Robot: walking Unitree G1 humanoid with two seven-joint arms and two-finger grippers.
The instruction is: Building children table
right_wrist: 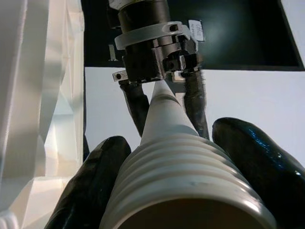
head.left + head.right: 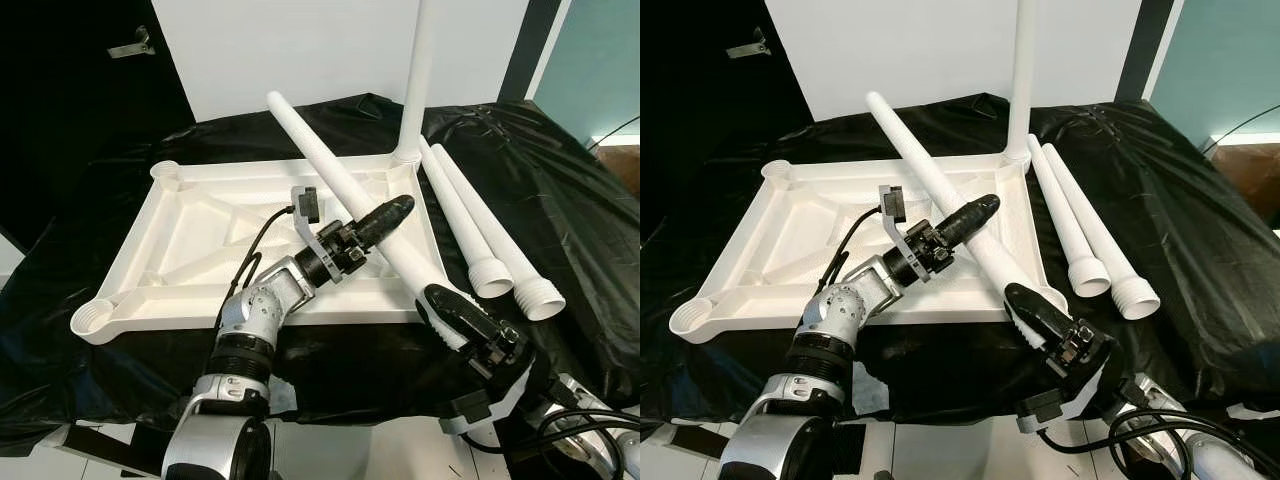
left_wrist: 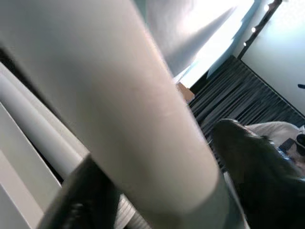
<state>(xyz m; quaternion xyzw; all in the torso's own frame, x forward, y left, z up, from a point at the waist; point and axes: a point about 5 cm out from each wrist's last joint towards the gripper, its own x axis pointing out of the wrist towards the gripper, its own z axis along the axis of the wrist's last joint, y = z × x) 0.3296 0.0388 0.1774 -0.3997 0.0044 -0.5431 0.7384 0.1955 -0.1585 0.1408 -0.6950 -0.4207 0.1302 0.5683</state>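
Note:
A white table top (image 2: pixel 190 240) lies upside down on the black-draped surface, with one white leg (image 2: pixel 417 75) standing upright in its far right corner socket. A second white leg (image 2: pixel 340 185) slants over the tray. My left gripper (image 2: pixel 385 220) is shut on this leg at mid-length. My right gripper (image 2: pixel 450 312) is shut on its threaded end (image 1: pixel 186 181) near the top's near right corner. In the right wrist view the ribbed thread sits between my black fingers (image 1: pixel 90 181), with the left gripper (image 1: pixel 167 95) further along the tube.
Two more white legs (image 2: pixel 490 230) lie side by side on the black cloth (image 2: pixel 560 200) to the right of the table top, threaded ends toward me. Open corner sockets show at the near left (image 2: pixel 92 320) and far left (image 2: pixel 165 170).

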